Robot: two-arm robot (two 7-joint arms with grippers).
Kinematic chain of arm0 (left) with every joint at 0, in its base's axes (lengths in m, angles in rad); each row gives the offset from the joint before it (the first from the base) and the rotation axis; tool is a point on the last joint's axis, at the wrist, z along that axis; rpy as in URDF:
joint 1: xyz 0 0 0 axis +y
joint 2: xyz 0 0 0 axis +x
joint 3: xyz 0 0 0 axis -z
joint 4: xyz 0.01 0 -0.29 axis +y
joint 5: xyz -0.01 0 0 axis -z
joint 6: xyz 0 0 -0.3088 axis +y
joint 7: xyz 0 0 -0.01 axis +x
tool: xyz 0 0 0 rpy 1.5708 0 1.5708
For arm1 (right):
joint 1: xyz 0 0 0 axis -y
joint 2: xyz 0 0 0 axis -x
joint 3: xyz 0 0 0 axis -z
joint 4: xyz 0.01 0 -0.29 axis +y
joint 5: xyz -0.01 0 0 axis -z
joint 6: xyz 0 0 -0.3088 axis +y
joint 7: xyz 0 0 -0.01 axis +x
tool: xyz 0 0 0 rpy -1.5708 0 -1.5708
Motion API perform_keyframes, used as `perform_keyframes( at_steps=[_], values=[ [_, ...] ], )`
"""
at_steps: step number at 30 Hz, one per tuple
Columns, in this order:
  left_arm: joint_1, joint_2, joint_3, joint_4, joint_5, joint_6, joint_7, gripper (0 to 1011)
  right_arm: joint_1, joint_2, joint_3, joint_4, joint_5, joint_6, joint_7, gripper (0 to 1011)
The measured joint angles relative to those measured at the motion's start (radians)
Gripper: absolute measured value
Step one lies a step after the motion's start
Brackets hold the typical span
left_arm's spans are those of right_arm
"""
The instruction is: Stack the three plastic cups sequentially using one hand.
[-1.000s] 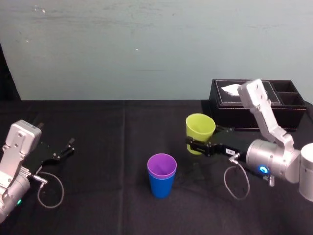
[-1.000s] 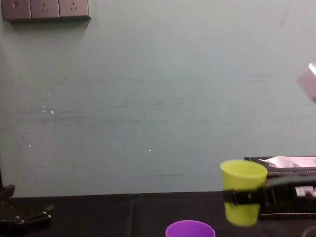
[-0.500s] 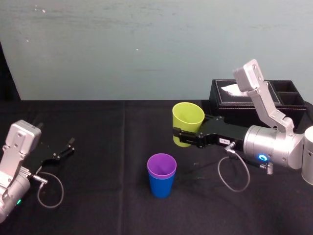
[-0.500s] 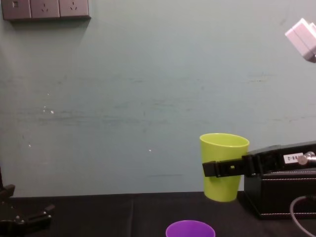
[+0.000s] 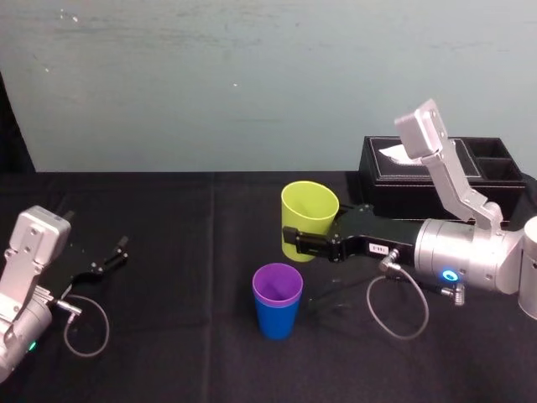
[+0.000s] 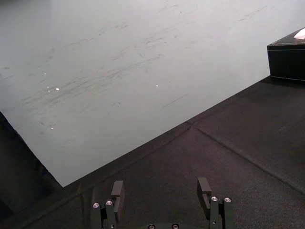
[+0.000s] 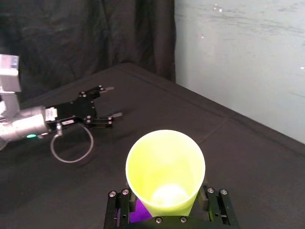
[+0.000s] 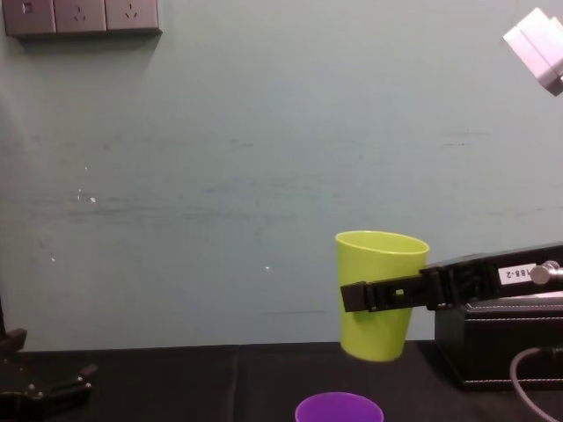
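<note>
My right gripper (image 5: 307, 235) is shut on the yellow-green cup (image 5: 310, 214), gripping it around its lower wall and holding it upright in the air. In the chest view the yellow-green cup (image 8: 379, 272) hangs above and slightly right of the purple cup (image 8: 339, 409). The purple cup (image 5: 278, 284) sits nested inside the blue cup (image 5: 277, 321) on the black table, just in front and left of the held cup. From the right wrist view I look into the yellow-green cup (image 7: 165, 167), with a sliver of the purple cup (image 7: 138, 213) below it. My left gripper (image 6: 160, 191) rests open at the table's left.
A black leather tissue box (image 5: 445, 178) stands at the back right, behind my right arm. The black tablecloth (image 5: 168, 336) covers the table, with a grey wall behind. The parked left gripper (image 5: 105, 262) and its cable loop lie far left of the cups.
My right gripper has lifted the yellow-green cup and carried it left, away from the tissue box and toward the purple-in-blue stack. The stack and the left arm have not moved.
</note>
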Motion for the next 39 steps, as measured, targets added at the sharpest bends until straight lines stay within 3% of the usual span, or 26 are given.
perform_keyframes(
  at_steps=[12,39],
  values=[
    [0.000,0.000,0.000,0.000,0.000,0.000,0.000,1000,-0.004,0.020,-0.038,-0.011,0.034,0.007,0.014,726],
    [0.000,0.000,0.000,0.000,0.000,0.000,0.000,1000,0.041,0.043,-0.152,0.019,0.026,-0.033,-0.003,726]
  ],
)
